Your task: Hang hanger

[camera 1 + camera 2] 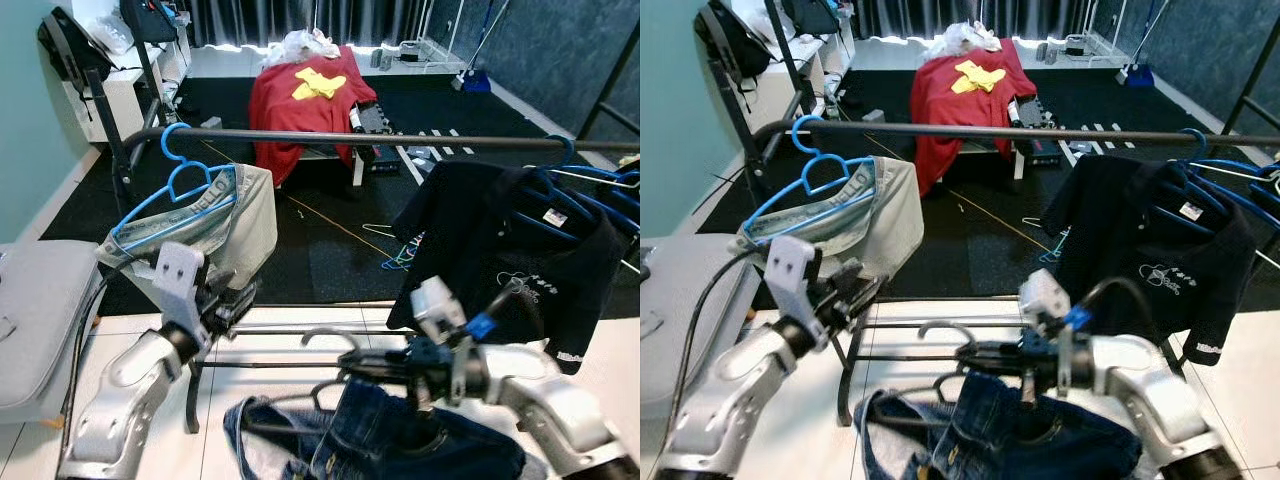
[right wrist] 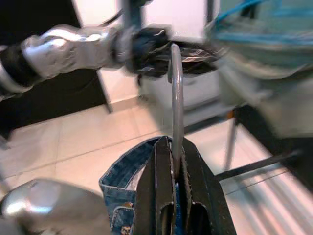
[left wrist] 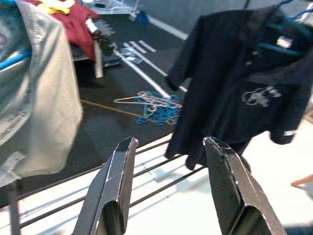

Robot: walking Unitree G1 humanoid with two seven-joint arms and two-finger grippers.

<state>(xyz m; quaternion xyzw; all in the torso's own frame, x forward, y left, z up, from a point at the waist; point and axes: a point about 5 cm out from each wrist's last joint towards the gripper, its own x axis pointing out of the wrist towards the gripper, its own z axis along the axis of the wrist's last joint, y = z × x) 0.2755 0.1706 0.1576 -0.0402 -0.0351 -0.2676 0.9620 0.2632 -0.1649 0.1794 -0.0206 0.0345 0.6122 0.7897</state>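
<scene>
My right gripper (image 2: pixel 173 161) was clamped on the metal hook of a hanger (image 1: pixel 950 330) carrying blue jeans (image 1: pixel 1000 435). I held it low in front of me, below the rail (image 1: pixel 400 141) and before the rack's lower bars (image 1: pixel 930 322), with the jeans bunched and drooping under the gripper toward the white tiled floor (image 1: pixel 290 380). In the right wrist view the hook rose straight up from between my closed fingers (image 2: pixel 195 186), and denim showed just behind them.

My left gripper (image 3: pixel 166 186) had its fingers apart and gripped nothing. It was raised at the rack's left end, just below the pale shorts (image 1: pixel 235 225) that hung from a blue hanger (image 1: pixel 175 185) on the rail. Through the gap between its fingers I could see the lower bars, the tile and the black shirt (image 3: pixel 234 83) beyond.

The rail ran across in front of me from left to right. The blue hanger with the shorts sat near its left end; the black shirt, on another blue hanger (image 1: pixel 560 185), hung near its right end, with more blue hangers (image 1: pixel 620 185) just beside it at the far right. The stretch of rail between shorts and shirt was bare.

Beyond the rack lay a black mat (image 1: pixel 320 225) with a tangle of loose hangers (image 1: pixel 400 255) on it, and farther back a bench draped in a red cloth (image 1: pixel 300 105) with a yellow item (image 1: pixel 318 84) on top.
</scene>
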